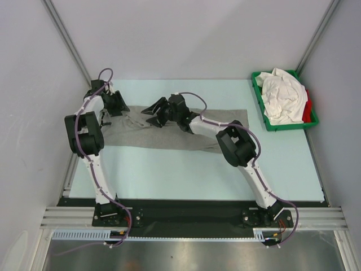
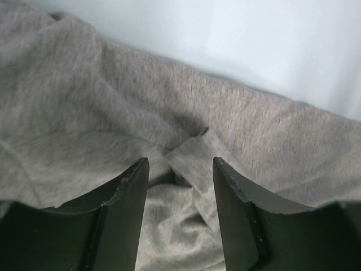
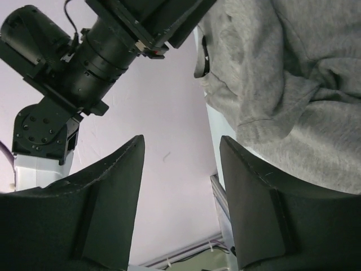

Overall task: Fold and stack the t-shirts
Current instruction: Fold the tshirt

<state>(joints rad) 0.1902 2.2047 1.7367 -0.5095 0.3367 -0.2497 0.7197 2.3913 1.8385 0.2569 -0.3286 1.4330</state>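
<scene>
A heather grey t-shirt (image 1: 169,135) lies rumpled across the middle of the pale table. My left gripper (image 1: 118,104) is open at the shirt's far left end; in the left wrist view (image 2: 180,164) its fingers straddle a small raised fold of the grey cloth (image 2: 84,101) without closing on it. My right gripper (image 1: 153,113) is open and empty just above the shirt's back edge, turned sideways. In the right wrist view (image 3: 180,141) it faces the wall, with the grey shirt (image 3: 293,68) at the upper right. White shirts (image 1: 282,93) and a red one (image 1: 307,110) lie piled in the tray.
A green plastic tray (image 1: 290,126) stands at the back right corner. The left arm's wrist (image 3: 96,56) is close in front of my right gripper. White walls enclose the table on three sides. A metal rail runs along the near edge.
</scene>
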